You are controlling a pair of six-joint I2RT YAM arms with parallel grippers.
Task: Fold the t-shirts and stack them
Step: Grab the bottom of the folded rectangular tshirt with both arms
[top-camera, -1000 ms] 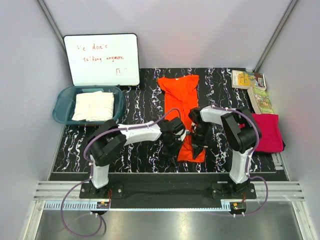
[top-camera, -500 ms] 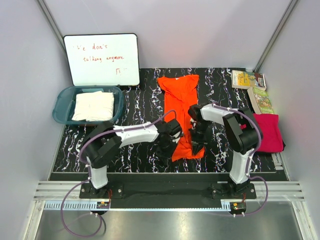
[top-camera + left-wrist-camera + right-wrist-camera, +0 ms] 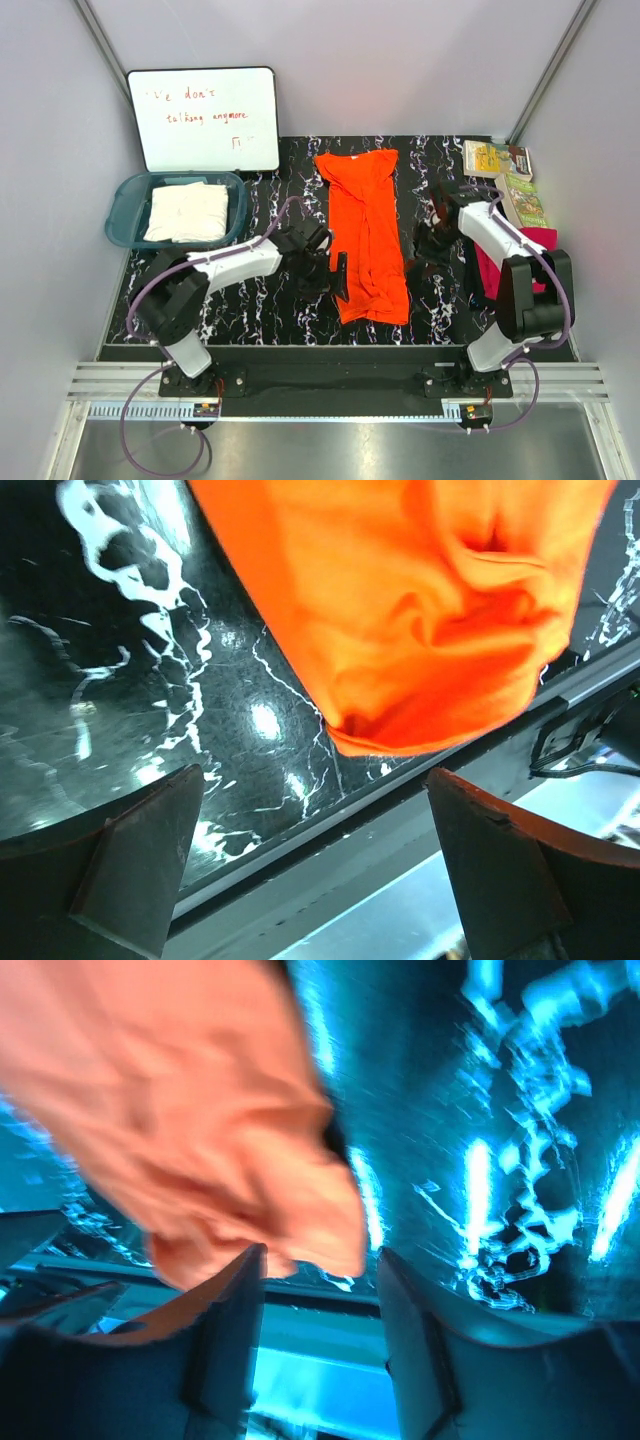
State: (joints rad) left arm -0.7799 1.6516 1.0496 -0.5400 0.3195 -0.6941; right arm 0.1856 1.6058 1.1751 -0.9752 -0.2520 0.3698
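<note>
Both my end effectors just let go. 1 second ago they were pinched on the near hem of the orange t-shirt [image 3: 368,235], close together at mid-counter. Now my left end effector [image 3: 338,282] sits just beside the shirt's left edge and my right end effector [image 3: 432,248] has swung out to the right, apart from the cloth.

Left wrist view: fingers spread wide and nothing between them, with the orange hem [image 3: 420,610] lying bunched on the counter [image 3: 120,660] beyond. Right wrist view is motion-blurred, but the fingers are parted with nothing in the gap and the orange cloth [image 3: 180,1140] is ahead of them.

The shirt now lies as 1 long narrow strip, running from the far side of the counter toward me, with its near end wrinkled and slightly skewed.

My read: the lengthwise fold is laid and released, and a crosswise fold is still due before stacking. The pink t-shirt [image 3: 535,270] sits at the right edge, partly behind my right arm. The cream t-shirt [image 3: 185,212] lies in the teal tub [image 3: 120,215] at the left. The orange t-shirt is not stacked yet.
</note>
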